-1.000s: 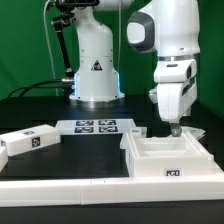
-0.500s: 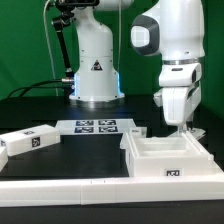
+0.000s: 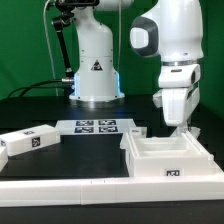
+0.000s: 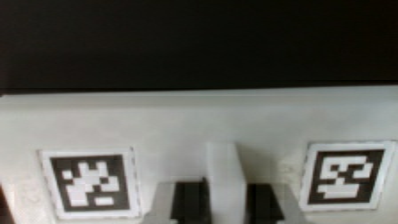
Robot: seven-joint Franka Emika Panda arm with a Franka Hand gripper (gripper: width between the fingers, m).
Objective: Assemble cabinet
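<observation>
The cabinet (image 3: 146,160) lies on the worktop (image 3: 80,155) just to the exterior view's right of the marker board (image 3: 97,126), its long axis running across that view; the jaws straddle its far wall, pinching it.

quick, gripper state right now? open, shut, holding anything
Gripper: nearly shut, holding something. Its fingers sit either side of a wall of the cabinet and clamp it.
</observation>
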